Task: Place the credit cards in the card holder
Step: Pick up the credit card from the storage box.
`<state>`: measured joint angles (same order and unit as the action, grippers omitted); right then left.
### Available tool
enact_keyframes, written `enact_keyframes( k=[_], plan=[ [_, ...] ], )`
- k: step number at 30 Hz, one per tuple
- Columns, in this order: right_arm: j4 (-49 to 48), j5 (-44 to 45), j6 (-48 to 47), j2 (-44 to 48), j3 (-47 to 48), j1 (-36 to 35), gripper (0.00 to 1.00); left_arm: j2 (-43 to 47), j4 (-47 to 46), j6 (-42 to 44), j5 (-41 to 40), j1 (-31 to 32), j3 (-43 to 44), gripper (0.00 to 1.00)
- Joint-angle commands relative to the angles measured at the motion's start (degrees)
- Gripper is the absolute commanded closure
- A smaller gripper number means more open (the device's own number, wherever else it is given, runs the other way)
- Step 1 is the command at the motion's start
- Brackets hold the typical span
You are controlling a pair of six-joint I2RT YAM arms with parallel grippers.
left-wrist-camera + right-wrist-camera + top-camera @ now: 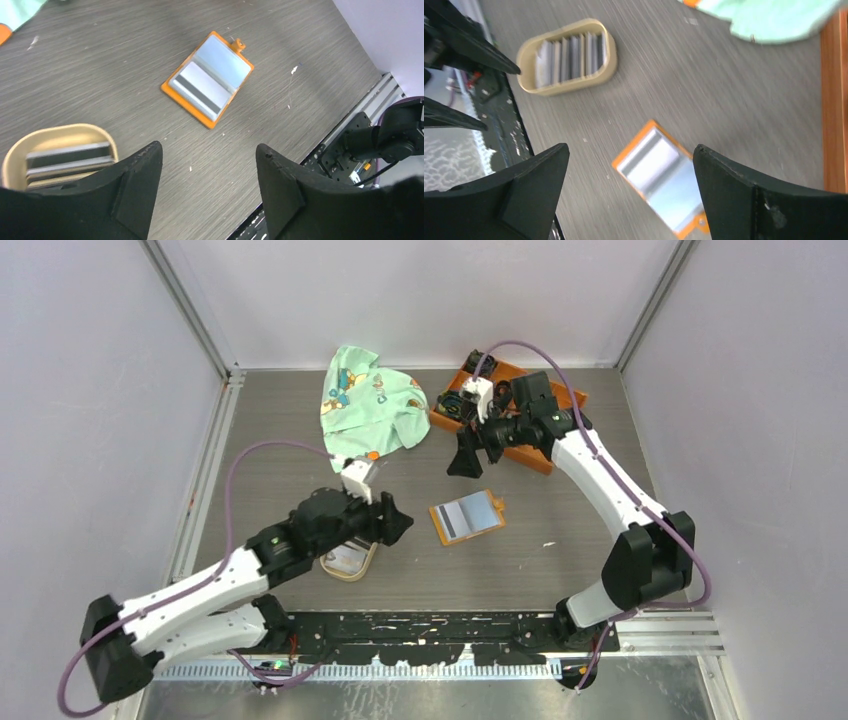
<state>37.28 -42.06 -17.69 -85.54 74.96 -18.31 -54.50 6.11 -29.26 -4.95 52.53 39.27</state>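
- Grey wood-grain tabletop (pixel 280 410), white walls around.
- My left claw (pixel 209 150) gapes empty above the tan dish (pixel 15 150) holding credit cards (pixel 67 159).
- Card holder (pixel 467 517) lies open mid-table (one striped card inside).
- My right claw (pixel 631 150), released, hovers just beyond it.

a: what do the arms look like?
b: the left arm (pixel 185 595) and right arm (pixel 600 475) both have white links between chunky black joints.
a: any cables?
b: a purple cable (pixel 275 443) runs along each one.
a: and the ends?
b: each wrist carries a small white camera block (pixel 357 478). the left gripper (pixel 209 147) and right gripper (pixel 631 147) have matte black, wedge-shaped fingers (pixel 135 185) that taper to points.
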Motion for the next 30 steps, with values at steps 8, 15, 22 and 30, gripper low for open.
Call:
enact_keyframes(
  k=[8, 15, 22, 30],
  plan=[
    [1.3, -4.8, 1.0, -14.5, 16.8, -16.5, 0.06, 27.6, 16.1, -5.3, -15.6, -0.3, -9.6, 0.25],
    [7.9, -1.6, 10.2, -29.7, 31.9, -25.8, 0.31, 31.2, 34.0, -13.1, -27.2, -0.4, -8.3, 0.39],
    [11.6, 2.5, 14.1, -40.2, 39.3, -28.2, 0.4, 27.7, 38.5, -17.4, -30.0, -0.4, -8.4, 0.46],
    [14.6, 5.5, 13.7, -46.4, 44.0, -29.7, 0.39, 22.4, 38.1, -19.6, -30.5, -0.4, -9.4, 0.46]
  ],
)
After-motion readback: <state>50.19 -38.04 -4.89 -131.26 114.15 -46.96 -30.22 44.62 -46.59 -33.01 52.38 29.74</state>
